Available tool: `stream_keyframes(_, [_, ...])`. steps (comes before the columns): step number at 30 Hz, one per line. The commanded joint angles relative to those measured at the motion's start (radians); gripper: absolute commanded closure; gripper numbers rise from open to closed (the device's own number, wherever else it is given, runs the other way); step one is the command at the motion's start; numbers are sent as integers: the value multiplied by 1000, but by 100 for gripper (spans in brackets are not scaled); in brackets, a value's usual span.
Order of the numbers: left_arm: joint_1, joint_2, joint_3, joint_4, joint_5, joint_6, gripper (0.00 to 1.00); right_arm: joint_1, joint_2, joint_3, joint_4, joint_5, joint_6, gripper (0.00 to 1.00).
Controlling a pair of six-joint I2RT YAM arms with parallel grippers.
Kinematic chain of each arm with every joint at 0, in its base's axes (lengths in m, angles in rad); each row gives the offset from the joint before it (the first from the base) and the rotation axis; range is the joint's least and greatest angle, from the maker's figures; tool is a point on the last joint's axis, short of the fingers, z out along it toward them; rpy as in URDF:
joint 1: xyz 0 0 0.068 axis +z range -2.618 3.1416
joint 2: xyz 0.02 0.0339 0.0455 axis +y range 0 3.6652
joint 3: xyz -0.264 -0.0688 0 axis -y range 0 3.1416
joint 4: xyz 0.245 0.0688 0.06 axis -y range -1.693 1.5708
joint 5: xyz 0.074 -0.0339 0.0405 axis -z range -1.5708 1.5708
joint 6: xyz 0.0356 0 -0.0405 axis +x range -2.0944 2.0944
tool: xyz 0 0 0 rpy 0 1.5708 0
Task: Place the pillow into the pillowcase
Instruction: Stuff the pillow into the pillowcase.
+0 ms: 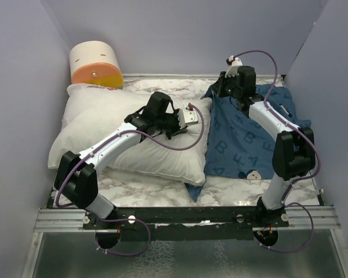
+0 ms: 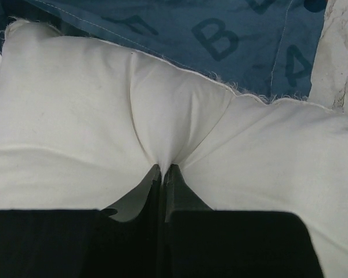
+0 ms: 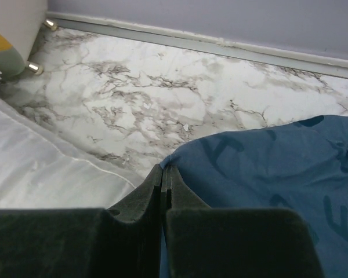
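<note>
White fabric bunches up at our left claw [image 2: 163, 169]. Its jaws are pressed together on a pinched fold of the pillow [image 1: 104, 130], close to the pillow's right edge. That edge borders the pillowcase [image 1: 243, 142].

We see the pillow lying plump over the left half of the marble tabletop [image 1: 162, 194], running from the back left corner towards the front edge. Its right edge lies over the left edge of the pillowcase, and a blue corner shows from under it near the front.

The pillowcase is spread mostly flat over the right half of the tabletop, blue with darker letters, reaching towards the back right corner.

Our right claw [image 3: 164, 169] is closed as well. From the wrist view we see its tips nipping the rim of the pillowcase at its back left corner, lifted well above the marble and near the pillow's back edge.

A cream and orange drum [image 1: 95, 61] sits in the back left corner, touching the pillow's back edge.
</note>
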Motion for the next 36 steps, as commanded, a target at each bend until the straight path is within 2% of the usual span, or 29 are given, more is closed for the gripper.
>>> stream_keyframes(1, [14, 39, 48, -131, 7, 24, 100, 30, -94, -45, 54, -75, -40, 99])
stream_keyframes(7, [16, 47, 163, -128, 148, 14, 100, 52, -31, 37, -82, -59, -55, 99])
stream_keyframes(10, [6, 37, 170, -90, 215, -2, 100, 90, -19, 58, -109, -91, -76, 99])
stream_keyframes(13, [0, 26, 153, -42, 224, -5, 100, 143, -46, 55, -121, -86, -106, 99])
stream_keyframes(21, [-15, -125, 22, 169, 149, -4, 100, 163, -167, 17, -135, -120, -104, 99])
stream_keyframes(25, [-29, -183, -46, 271, 114, -11, 100, 164, -116, 45, -230, 14, -86, 99])
stream_keyframes(28, [-91, -218, -79, 310, 84, 0, 100, 164, -62, 62, -276, 83, -73, 99])
stream_keyframes(32, [-181, -209, -101, 312, -16, 88, 100, 174, -66, 58, -248, -10, -65, 99])
stream_keyframes(36, [-186, -185, -98, 333, -71, 141, 100, 213, -90, 88, -257, -43, -87, 99])
